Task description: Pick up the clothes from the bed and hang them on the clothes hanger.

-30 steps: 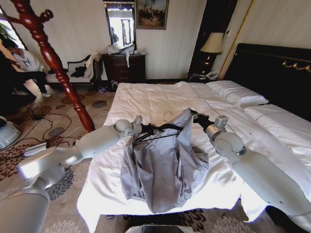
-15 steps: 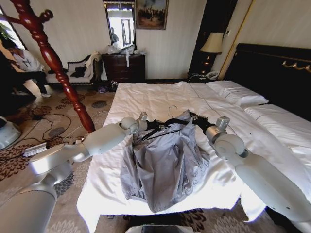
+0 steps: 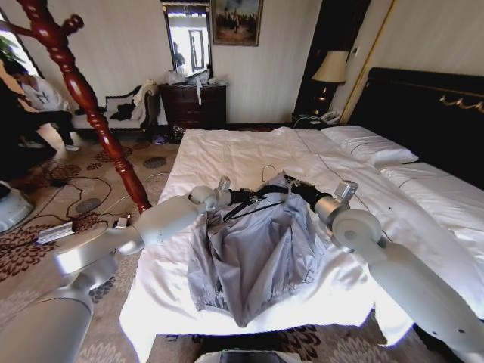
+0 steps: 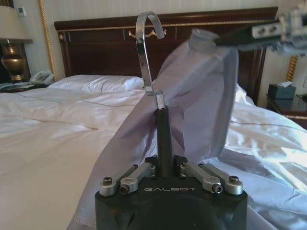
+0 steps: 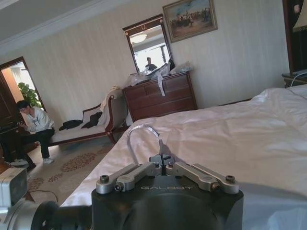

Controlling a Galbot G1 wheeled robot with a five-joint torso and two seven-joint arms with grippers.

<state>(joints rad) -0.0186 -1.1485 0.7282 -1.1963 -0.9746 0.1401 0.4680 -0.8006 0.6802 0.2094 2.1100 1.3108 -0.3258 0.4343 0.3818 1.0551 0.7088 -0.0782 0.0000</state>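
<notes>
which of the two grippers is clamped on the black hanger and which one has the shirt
The left gripper is shut on the black clothes hanger, just below its metal hook. The right gripper pinches the grey-blue shirt instead.

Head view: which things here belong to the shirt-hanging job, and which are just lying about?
Job:
- grey-blue shirt
- black hanger, shaft in the left gripper
- right gripper, at the shirt's top
- bed

Lying about:
- wooden coat stand
- dresser
- lamp
- chaise

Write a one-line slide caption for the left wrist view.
Left gripper shut on the black clothes hanger, metal hook up, while the right gripper lifts the grey-blue shirt over the bed.
</notes>
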